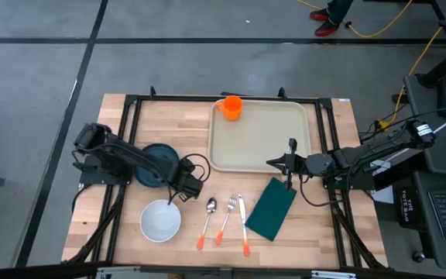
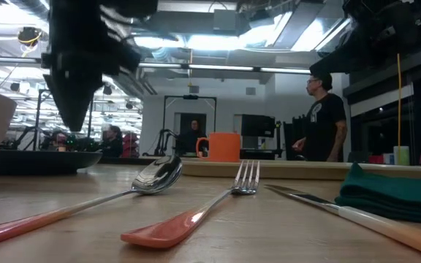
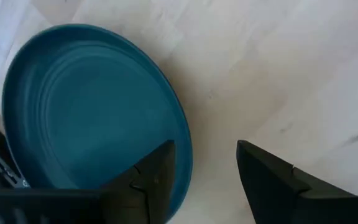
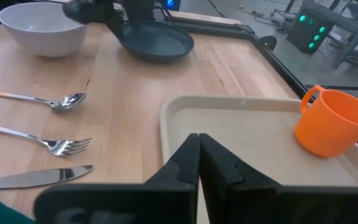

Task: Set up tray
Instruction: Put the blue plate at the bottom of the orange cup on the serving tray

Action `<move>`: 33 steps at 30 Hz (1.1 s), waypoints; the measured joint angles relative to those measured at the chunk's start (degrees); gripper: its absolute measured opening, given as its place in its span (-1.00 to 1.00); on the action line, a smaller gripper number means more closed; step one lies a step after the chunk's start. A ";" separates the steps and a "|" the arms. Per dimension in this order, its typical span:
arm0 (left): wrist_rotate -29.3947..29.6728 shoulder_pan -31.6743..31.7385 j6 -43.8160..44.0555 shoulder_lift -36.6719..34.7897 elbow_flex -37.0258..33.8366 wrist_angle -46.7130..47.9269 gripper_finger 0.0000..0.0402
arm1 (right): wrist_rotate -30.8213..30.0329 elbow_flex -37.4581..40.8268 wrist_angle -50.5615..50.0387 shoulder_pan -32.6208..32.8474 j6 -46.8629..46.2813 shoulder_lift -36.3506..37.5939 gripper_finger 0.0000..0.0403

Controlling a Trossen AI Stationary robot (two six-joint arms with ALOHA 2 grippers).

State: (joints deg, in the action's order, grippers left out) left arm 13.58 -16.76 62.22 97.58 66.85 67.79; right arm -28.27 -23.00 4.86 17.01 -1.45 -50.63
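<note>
On the wooden table (image 1: pixel 324 225), the left gripper (image 3: pixel 207 180) is gaping empty beside the teal round plate (image 3: pixel 86 106); the right gripper (image 4: pixel 199 163), closed and empty, is hovering over the large beige plastic tray (image 1: pixel 265 139).

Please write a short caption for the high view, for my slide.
Left gripper open beside the teal plate; right gripper shut over the tray holding an orange cup.

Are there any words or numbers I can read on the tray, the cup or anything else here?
None can be read.
The tray, orange cup, teal plate, bowl and cutlery carry no writing.
White label on the right arm: too small to read.
Signs in the room behind: blurred.
</note>
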 joint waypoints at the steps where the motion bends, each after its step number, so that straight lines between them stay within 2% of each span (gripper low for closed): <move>1: -0.02 0.20 0.00 0.58 0.00 0.08 -0.17 | 0.00 0.00 0.00 -0.02 0.00 0.00 -0.94; 6: 0.07 0.85 -3.18 2.62 -0.02 0.83 -0.17 | 0.00 0.00 0.02 0.00 0.00 0.00 -0.94; 16: -0.15 0.82 -7.35 2.31 -0.02 2.65 -0.20 | 0.00 0.00 0.02 -0.01 -1.20 0.00 -0.94; 25: 0.80 0.86 -7.29 2.31 -0.20 1.96 -0.22 | 0.00 0.00 0.02 0.00 -1.18 0.00 -0.94; 33: 0.10 0.88 -5.02 2.25 -5.21 -0.70 -0.22 | 0.00 0.00 0.02 -0.02 -1.16 0.00 -0.94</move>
State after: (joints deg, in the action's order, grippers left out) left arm 13.68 -15.88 57.20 99.83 61.64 67.09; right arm -28.27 -23.00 4.88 16.99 -2.61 -50.63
